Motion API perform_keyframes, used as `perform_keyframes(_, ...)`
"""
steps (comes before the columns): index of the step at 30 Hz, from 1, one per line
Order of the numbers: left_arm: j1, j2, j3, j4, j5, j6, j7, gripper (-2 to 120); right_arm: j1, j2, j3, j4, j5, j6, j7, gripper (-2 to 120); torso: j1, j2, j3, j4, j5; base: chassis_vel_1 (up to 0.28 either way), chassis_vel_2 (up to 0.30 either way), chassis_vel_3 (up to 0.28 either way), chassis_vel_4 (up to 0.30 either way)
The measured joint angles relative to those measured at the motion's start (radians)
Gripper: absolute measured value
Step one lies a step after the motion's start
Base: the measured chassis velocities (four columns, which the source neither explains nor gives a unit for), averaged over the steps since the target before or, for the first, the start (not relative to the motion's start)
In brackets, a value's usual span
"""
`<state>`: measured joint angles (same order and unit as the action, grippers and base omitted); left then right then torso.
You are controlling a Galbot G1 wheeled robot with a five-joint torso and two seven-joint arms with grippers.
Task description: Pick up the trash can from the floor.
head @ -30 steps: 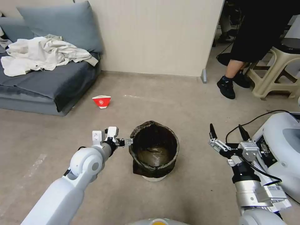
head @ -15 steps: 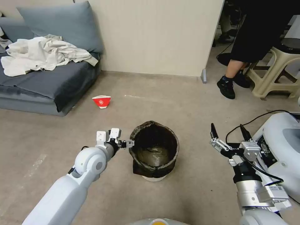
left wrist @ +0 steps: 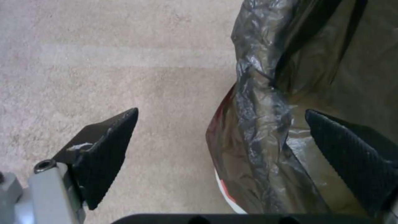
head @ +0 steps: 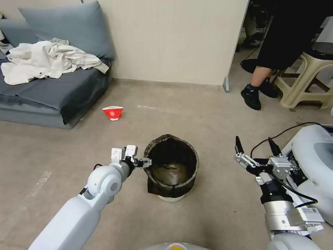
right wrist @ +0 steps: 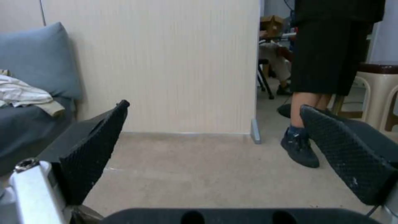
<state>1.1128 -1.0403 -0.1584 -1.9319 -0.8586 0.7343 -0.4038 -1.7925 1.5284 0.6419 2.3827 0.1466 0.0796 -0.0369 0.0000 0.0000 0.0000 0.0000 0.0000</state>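
While the trash can (head: 171,167) stands upright on the floor (head: 215,118), the left gripper (head: 147,162) straddles its near-left rim.
Fingers spread, one inside and one outside the bag-covered wall; right gripper (head: 256,150) spread, raised well apart.

Trash can (head: 171,166) base mostly hidden under its dark bag, sofa (head: 41,93) cut off at left frame edge, left gripper (head: 147,161) fingertips too small to tell in head view.

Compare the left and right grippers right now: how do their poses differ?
The left gripper is at the trash can, its fingers straddling the bag-covered rim; the right gripper hangs in open air well away from the can, holding nothing. The left reaches in sideways, the right's fingertips point up and forward. Both are open.
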Motion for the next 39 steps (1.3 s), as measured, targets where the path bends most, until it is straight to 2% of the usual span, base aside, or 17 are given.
perform_keyframes(15,-0.069,0.001,0.077,0.057,-0.045,-0.001,-0.042,100,-0.004,-0.006,0.01,0.008,0.019,0.002,0.002,100,0.0,0.0,0.0,0.0,0.0001,0.0,0.0,0.0,0.0)
perform_keyframes(27,-0.091,-0.01,0.117,0.094,-0.047,-0.001,-0.05,99,-0.001,-0.004,0.012,0.004,0.019,0.003,0.005,100,0.0,0.0,0.0,0.0,0.0001,0.0,0.0,0.0,0.0)
perform_keyframes(29,-0.094,-0.01,0.121,0.098,-0.047,-0.001,-0.051,97,0.0,-0.004,0.012,0.002,0.019,0.003,0.005,100,0.0,0.0,0.0,0.0001,0.0001,0.0,0.0,0.0,0.0)
perform_keyframes(33,-0.109,-0.013,0.135,0.114,-0.051,-0.003,-0.059,78,0.003,-0.004,0.012,-0.004,0.019,0.003,0.006,100,0.0,0.0,0.0,0.0004,0.0005,0.0,0.0,0.0,0.0)
perform_keyframes(34,-0.109,-0.013,0.135,0.114,-0.051,-0.003,-0.059,78,0.003,-0.004,0.012,-0.004,0.019,0.003,0.006,100,0.0,0.0,0.0,0.0004,0.0005,0.0,0.0,0.0,0.0)
perform_keyframes(36,-0.114,-0.017,0.144,0.121,-0.051,-0.003,-0.064,68,0.005,-0.004,0.012,-0.008,0.019,0.003,0.007,100,0.0,0.0,0.0,0.0005,0.0007,0.0,0.0,0.0,0.0)
perform_keyframes(39,-0.117,-0.022,0.149,0.127,-0.051,-0.004,-0.067,59,0.006,-0.005,0.012,-0.009,0.02,0.003,0.01,100,0.0,0.0,0.0,0.0005,0.0007,0.0,0.0,0.0,0.0)
